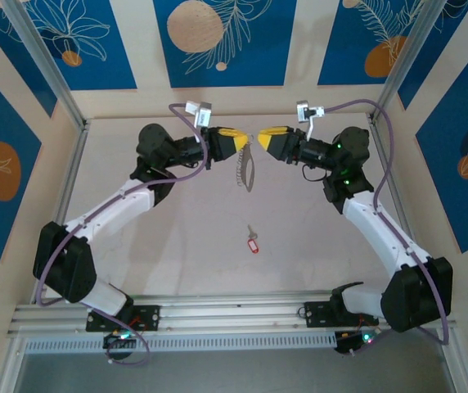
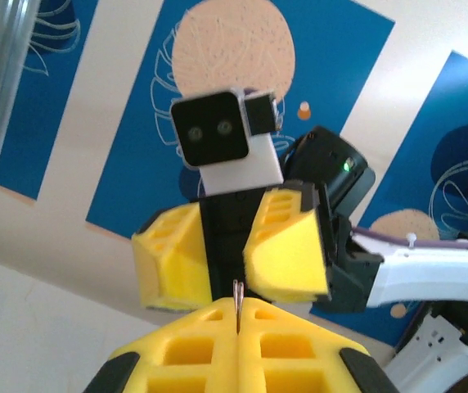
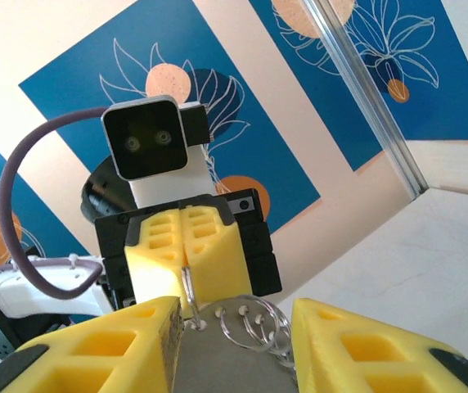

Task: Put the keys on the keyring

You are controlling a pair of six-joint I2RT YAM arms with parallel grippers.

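My left fingers (image 2: pixel 193 352) pinch the thin grey oval metal keyring (image 1: pixel 246 170); my right fingers (image 3: pixel 365 352) stand spread either side of it.

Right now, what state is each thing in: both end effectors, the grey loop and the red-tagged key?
Thin grey-silver oval metal keyring: hangs from left end effector.
Tiny silver key with red plastic tag: lying on table, unattached.
Left end effector: shut on keyring.
Right end effector: open, fingers flanking keyring.
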